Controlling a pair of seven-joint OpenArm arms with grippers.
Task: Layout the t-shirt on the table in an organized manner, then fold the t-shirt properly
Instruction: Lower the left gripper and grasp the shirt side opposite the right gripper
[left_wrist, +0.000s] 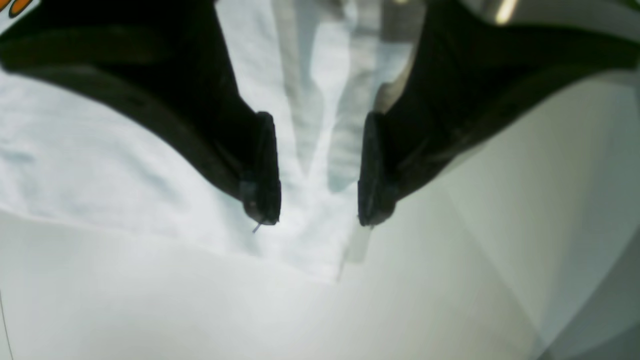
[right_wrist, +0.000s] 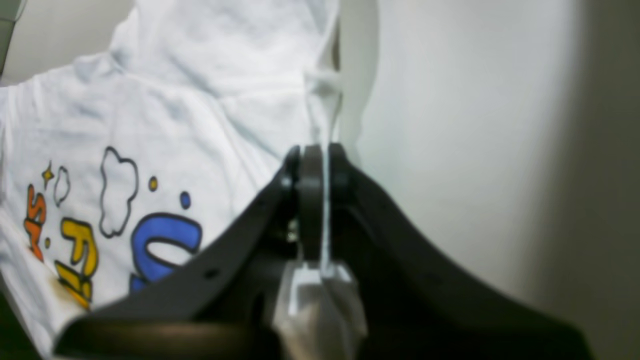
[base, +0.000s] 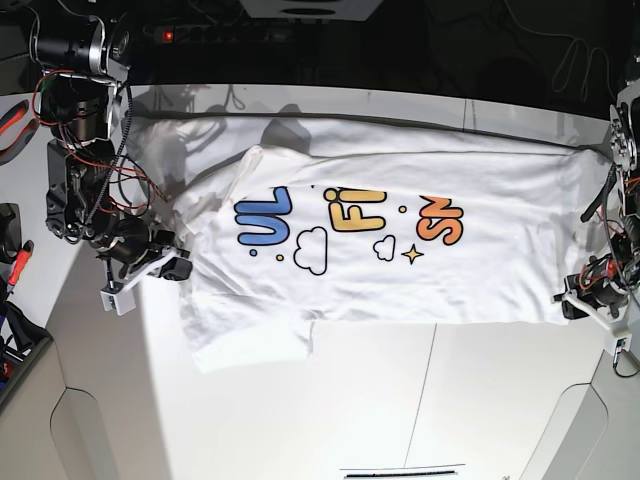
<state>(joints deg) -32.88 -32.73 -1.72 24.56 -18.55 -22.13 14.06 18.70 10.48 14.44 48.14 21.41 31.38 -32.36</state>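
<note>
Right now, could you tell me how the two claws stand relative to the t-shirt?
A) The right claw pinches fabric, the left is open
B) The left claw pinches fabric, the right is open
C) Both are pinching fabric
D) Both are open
A: the right claw is shut on a thin edge of the t-shirt, while the left claw stands open over its corner.

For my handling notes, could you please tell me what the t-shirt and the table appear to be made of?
The t-shirt looks like soft, matte white knit fabric, probably cotton: it creases and drapes in folds, and its printed letters look flat and opaque. The table seems a hard, smooth white board with a faint sheen, perhaps laminate or painted wood; a thin dark seam crosses it.
</note>
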